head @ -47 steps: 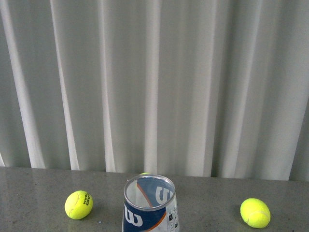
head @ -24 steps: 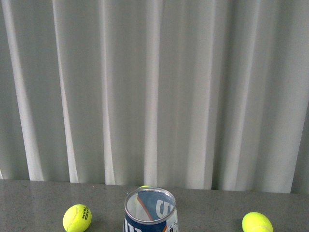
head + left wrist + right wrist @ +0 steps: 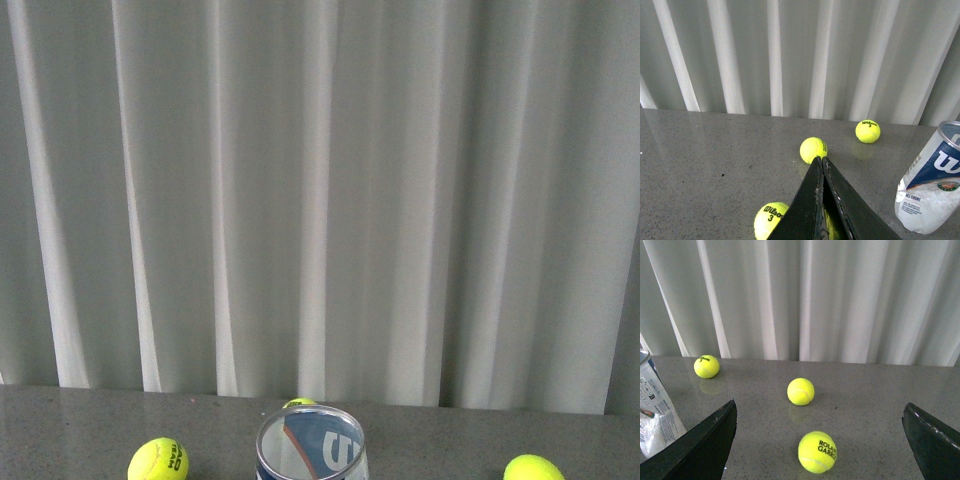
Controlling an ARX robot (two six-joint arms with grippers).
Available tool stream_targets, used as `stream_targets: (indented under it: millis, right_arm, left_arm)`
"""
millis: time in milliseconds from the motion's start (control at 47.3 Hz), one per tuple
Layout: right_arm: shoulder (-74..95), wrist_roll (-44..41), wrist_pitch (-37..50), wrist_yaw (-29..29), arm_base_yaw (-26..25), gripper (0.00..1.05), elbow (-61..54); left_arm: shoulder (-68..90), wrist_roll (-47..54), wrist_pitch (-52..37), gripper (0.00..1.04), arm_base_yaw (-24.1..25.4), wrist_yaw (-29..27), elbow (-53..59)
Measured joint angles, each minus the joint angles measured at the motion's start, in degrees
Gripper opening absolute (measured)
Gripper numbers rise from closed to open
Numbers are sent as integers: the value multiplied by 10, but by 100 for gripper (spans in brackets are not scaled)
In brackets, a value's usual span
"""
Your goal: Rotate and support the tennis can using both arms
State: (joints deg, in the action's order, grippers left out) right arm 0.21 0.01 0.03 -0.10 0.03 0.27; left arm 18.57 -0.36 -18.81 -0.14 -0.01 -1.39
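Observation:
The tennis can (image 3: 309, 448) stands upright on the grey table, its open metal rim showing at the bottom middle of the front view; neither arm appears there. In the left wrist view the can (image 3: 932, 185) stands off to one side of my left gripper (image 3: 820, 159), which is shut with nothing between its black fingers. In the right wrist view only an edge of the can (image 3: 654, 410) shows beside one finger. My right gripper (image 3: 820, 412) is wide open, apart from the can, with a Roland Garros ball (image 3: 817, 452) lying between its fingers on the table.
Yellow tennis balls lie around the can: one left (image 3: 158, 460), one right (image 3: 533, 468), one behind (image 3: 299, 403). The left wrist view shows balls (image 3: 813, 150), (image 3: 867, 131), (image 3: 770, 220). The right wrist view shows two more balls (image 3: 800, 391), (image 3: 706, 366). White curtain (image 3: 320, 190) closes the back.
The front view has tilted upward: the can and balls sit lower in the picture, with less of the can's label showing. The can itself stays upright.

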Motion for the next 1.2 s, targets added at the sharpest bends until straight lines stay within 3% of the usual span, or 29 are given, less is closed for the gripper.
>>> stream_targets:
  millis: [507,613,803,951,1205]
  right_arm:
    - [0,0,0,0,0,98,0]
    - [0,0,0,0,0,98,0]
    - [0,0,0,0,0,98,0]
    - [0,0,0,0,0,98,0]
    - [0,0,0,0,0,98,0]
  left_arm:
    - [-90,0,90,4,0,0,0]
    - [-165,1,183,4,0,0,0]
    - [-183,0,187,5,0,0,0]
    - [-183,1,187,38,0,0,0]
    - [-184,1,187,79,0,0,0]
